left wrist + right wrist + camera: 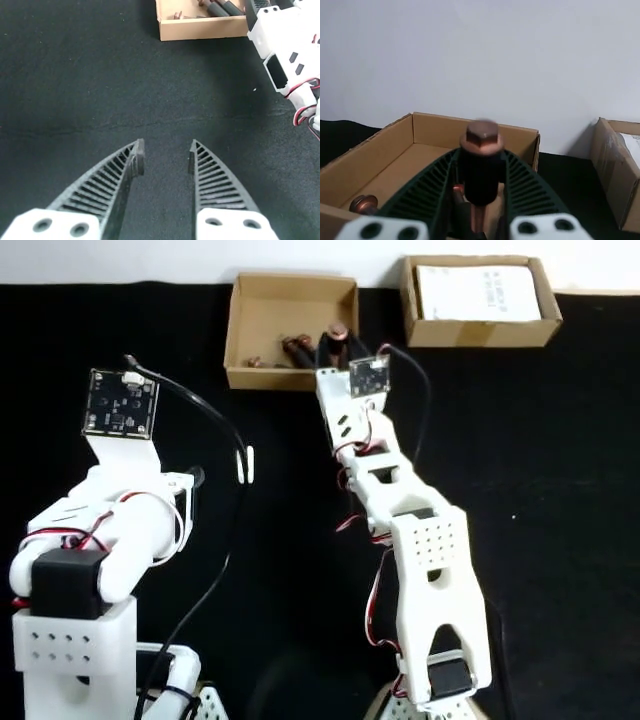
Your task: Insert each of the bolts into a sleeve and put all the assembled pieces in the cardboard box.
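1. Fingers of the right gripper were clamped on an assembled piece: black sleeve, copper bolt head up.
2. Piece hung over the cardboard box; other assembled pieces lay inside.
3. Step, as I judged it: drop-off. Next move called for releasing right there, letting the piece drop into the box.
4. Right arm was stretched out toward the box. Left gripper hovered over the black cloth, jaws apart, holding nothing.
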Tool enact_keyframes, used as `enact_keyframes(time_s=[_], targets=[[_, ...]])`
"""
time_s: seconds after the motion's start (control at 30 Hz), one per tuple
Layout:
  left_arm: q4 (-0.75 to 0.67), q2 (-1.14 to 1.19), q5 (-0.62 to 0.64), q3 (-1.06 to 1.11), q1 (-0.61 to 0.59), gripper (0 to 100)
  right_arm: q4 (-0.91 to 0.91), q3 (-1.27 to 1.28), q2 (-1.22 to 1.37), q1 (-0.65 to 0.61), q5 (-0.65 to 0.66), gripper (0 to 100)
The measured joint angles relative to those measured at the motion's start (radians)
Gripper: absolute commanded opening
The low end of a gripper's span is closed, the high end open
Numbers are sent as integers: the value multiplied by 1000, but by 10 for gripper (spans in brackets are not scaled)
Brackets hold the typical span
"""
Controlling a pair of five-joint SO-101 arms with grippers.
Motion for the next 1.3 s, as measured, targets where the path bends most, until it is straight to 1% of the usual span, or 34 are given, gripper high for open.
enact_keyframes(time_s=[0.53, 0.6, 0.77, 0.97, 1.1, 1.3], targets=[[0, 0, 0, 0, 0, 161, 8, -20, 49, 0, -2, 123], [0, 0, 0, 0, 0, 161, 8, -20, 49, 0, -2, 154], [0, 0, 0, 3, 0, 161, 8, -20, 49, 0, -2, 282], [0, 0, 0, 3, 0, 162, 8, -17, 38, 0, -2, 293], [0, 0, 0, 3, 0, 162, 8, 78, -83, 0, -2, 294], [0, 0, 0, 3, 0, 161, 8, 371, -405, -11, -2, 291]])
